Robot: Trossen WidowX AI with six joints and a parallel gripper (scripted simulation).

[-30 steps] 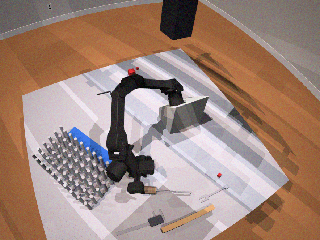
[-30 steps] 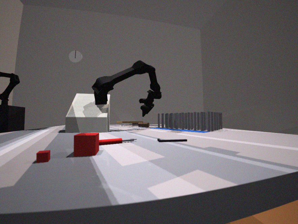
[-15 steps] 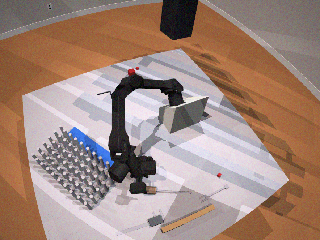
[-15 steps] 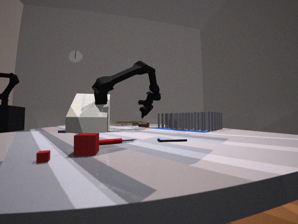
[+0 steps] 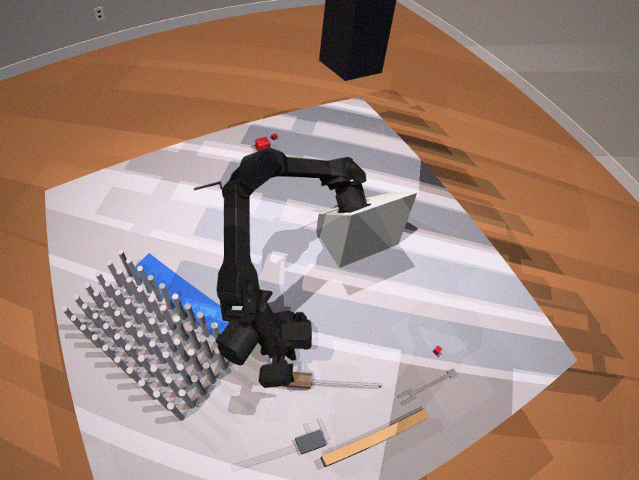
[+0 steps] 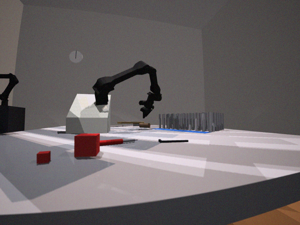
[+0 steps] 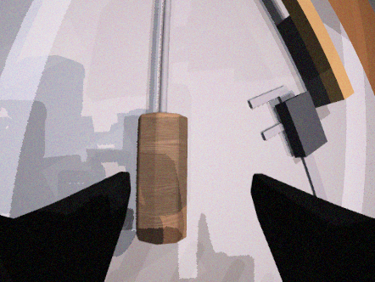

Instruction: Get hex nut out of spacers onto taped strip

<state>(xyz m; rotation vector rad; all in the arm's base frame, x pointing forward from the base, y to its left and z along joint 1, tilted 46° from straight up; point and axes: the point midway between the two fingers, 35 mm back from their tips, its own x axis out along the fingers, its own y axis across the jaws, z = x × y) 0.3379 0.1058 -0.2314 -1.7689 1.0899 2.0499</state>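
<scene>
Grey walls point(image 5: 557, 66) point(image 6: 169, 48) stand behind the pale desk point(image 5: 155, 217) point(image 6: 218, 169) point(image 7: 221, 127) under me. I have my hand point(image 5: 284, 378) point(image 6: 144, 117) point(image 7: 191, 182) partly spread, pointing down over the wooden handle point(image 5: 302, 380) point(image 6: 144, 125) point(image 7: 162, 178) of a tool, with nothing pinched. Seen from my wrist, that handle lies between my fingertips, nearer the left one in view, and its metal shaft point(image 5: 345, 384) point(image 7: 159, 55) runs away ahead of me. Off to the side of my hand opposite the shaft, the metal spacers point(image 5: 152, 343) point(image 6: 191, 121) stand upright in rows, with the blue strip point(image 5: 178, 289) point(image 6: 184, 130) along their edge. I can't make out the hex nut, so I cannot tell where it sits. Right of my hand in the wrist view lie a dark grey block with two prongs point(image 5: 309, 442) point(image 7: 302, 125) and, beyond it, a long wooden bar point(image 5: 374, 437) point(image 6: 130, 122) point(image 7: 328, 55).
</scene>
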